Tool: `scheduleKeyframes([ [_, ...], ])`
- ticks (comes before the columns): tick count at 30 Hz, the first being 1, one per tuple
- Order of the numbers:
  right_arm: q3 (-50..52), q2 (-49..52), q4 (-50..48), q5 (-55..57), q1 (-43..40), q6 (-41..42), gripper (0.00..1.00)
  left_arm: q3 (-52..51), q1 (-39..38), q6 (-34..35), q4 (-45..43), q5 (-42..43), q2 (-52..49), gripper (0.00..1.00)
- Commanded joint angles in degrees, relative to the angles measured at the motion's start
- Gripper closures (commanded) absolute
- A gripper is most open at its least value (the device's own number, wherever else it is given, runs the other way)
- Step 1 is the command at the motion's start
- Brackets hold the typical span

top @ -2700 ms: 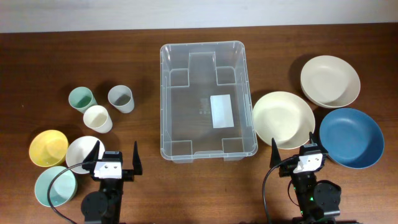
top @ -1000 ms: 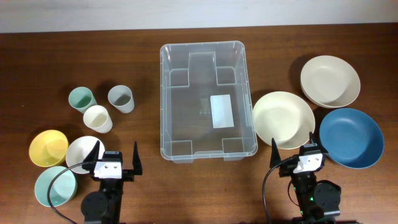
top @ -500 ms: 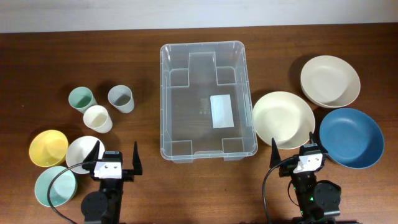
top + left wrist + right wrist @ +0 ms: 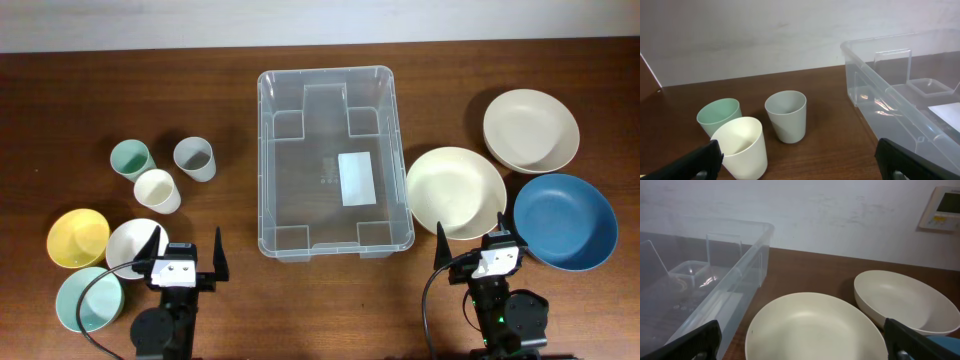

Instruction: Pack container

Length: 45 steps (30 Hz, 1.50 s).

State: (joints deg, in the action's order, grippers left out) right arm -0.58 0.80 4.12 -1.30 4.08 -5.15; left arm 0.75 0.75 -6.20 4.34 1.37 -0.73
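Overhead first, Ben: where does the container (image 4: 263, 170) sit, and what hems it in?

Middle of the tabletop (image 4: 80, 90), Ana. Its long sides run away from the arms and its far rim is close to the back edge under the white wall (image 4: 320, 20). Through the clear plastic only a white label (image 4: 357, 178) shows on the base. Bare wood runs along the near, far and left rims.

What stands to the left?

Three cups, all upright: a green cup (image 4: 130, 158), a grey cup (image 4: 194, 158), and a cream cup (image 4: 158, 190) just in front of the pair. The grey one is nearest the container, with a strip of wood between them. Nearer the arms, a yellow bowl (image 4: 78, 238), a white bowl (image 4: 130, 240) and a pale teal bowl (image 4: 88, 300) crowd together. I cannot tell whether their rims touch.

And the right side?

Tighter. A cream plate (image 4: 455, 190) lies just beside the container's near right corner, and I cannot tell whether the rims meet. A beige bowl (image 4: 531, 130) sits behind it and a blue bowl (image 4: 565, 220) to its right, all three close together.

The hands?

The left hand (image 4: 188, 235) waits at the near edge, spread wide and holding nothing, with the white bowl just beside it. The right hand (image 4: 471, 228) is equally wide and empty, its tips over the plate's near rim. In the left wrist view the fingers (image 4: 700, 161) show only at the lower corners, framing the cups and the container's left wall.
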Motion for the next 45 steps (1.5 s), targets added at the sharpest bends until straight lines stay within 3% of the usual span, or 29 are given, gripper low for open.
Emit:
scheduleKeyframes([
  [1, 0.26, -0.07, 0.46, 1.6, 0.02, -0.11, 0.01, -0.22, -0.22, -0.55, -0.2, 0.83, 0.39, 0.0],
  [11, -2.91, 7.87, 2.29, 4.55, -0.02, 15.63, 0.01, -0.22, -0.22, -0.52, 0.2, -0.04, 0.39, 0.0],
  [20, -23.02, 20.59, 23.71, 4.5, -0.02, 16.39, 0.01, 1.95, -0.22, 13.9, -0.48, 0.28, -0.07, 0.0],
  [24, -33.55, 26.12, 33.29, 3.48, -0.02, 16.31, 0.01, 7.63, -0.22, 14.53, 0.98, 3.8, -4.09, 0.0],
  [29, -42.82, 30.97, 39.15, 3.76, -0.02, 15.58, 0.01, 18.4, -0.22, 14.49, 6.25, 3.78, -14.53, 0.0],
  [35, -53.96, 42.1, 47.21, 7.8, -4.48, 23.58, 0.01, 34.25, -0.22, 14.49, 15.67, 3.78, -30.53, 0.0],
  [40, -63.23, 52.35, 53.55, 4.37, -14.62, 25.59, 0.01, 50.47, -0.2, 12.35, 29.81, 3.34, -46.25, 0.0],
  [45, -67.14, 61.09, 56.96, -7.26, -32.06, 25.33, 0.01, 68.28, -0.22, 10.43, 45.59, 3.39, -62.51, 0.0],
])
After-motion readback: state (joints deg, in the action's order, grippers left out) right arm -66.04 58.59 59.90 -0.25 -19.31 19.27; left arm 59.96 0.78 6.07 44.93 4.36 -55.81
